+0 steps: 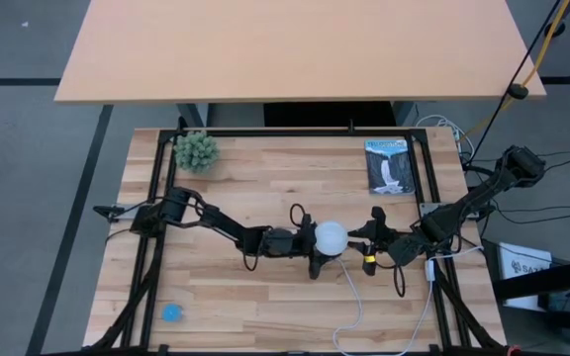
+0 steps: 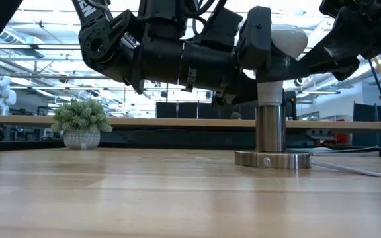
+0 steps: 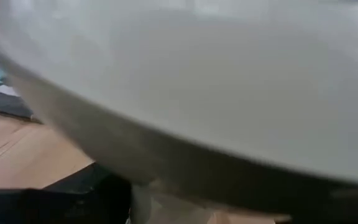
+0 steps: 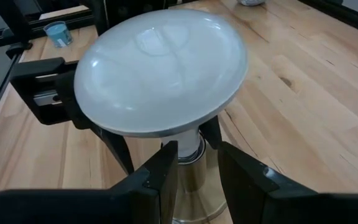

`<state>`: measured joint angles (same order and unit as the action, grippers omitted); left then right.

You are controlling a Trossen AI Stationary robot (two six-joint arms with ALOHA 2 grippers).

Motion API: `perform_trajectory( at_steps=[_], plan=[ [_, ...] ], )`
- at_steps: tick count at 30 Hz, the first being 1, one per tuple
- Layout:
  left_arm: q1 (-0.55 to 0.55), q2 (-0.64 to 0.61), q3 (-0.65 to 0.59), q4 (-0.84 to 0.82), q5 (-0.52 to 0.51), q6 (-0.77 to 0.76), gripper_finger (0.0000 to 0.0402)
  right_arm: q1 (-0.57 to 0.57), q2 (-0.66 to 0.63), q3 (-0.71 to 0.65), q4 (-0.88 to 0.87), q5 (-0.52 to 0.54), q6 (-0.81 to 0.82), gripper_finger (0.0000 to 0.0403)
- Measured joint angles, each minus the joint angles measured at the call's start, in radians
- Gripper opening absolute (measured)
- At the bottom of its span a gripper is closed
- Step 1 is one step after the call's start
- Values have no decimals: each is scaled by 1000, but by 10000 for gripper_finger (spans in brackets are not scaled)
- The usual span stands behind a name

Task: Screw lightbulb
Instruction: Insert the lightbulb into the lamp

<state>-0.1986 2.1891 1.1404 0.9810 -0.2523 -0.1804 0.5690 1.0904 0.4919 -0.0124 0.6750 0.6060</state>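
Observation:
The white lightbulb [image 4: 160, 68] stands upright, with its neck [image 4: 188, 148] in the chrome socket post [image 2: 270, 125]. The post rises from a round base disc [image 2: 273, 159] on the wooden table. My left gripper [image 1: 317, 240] reaches in level from the table's left and holds the bulb under its dome. My right gripper [image 4: 197, 163] slants down from the table's right and is part open and empty just beside the bulb. In the left wrist view the bulb's dome [image 3: 216, 87] fills nearly the whole picture. A white cord [image 1: 356, 302] runs from the socket toward the near edge. My left gripper pinches the bulb's tapering part below the dome [image 4: 129, 134] between its two widely spread fingers [image 4: 117, 152]. They come in level from the table's left. The bulb stands upright in the socket. The dome hides the exact places of contact. My right gripper has nothing between its two fingers [image 4: 166, 171], just beside the bulb. The fingers slant down from the table's right and stop short of the upright post. The post's base disc stays flat on the table.
A small potted plant [image 1: 196, 150] stands at the far left of the table and a booklet [image 1: 389, 166] lies at the far right. A small blue thing [image 1: 171, 312] lies near the front left corner. A second tabletop [image 1: 295, 49] lies beyond the far edge.

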Motion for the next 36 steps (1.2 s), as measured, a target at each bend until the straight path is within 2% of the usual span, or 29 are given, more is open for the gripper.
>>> perform_trajectory(
  at_steps=[25, 30, 36],
  plan=[
    [1, 0, 0, -3, 0, 1, 298, 0, 0, 0, 0, 0, -8, 106],
    [1, 0, 0, -4, 9, 66, 298, 0, 0, 0, 0, 0, -8, 106],
    [0, 0, 0, -8, 10, 63, 298, 0, 0, 0, 0, -21, -8, 106]
  ],
)
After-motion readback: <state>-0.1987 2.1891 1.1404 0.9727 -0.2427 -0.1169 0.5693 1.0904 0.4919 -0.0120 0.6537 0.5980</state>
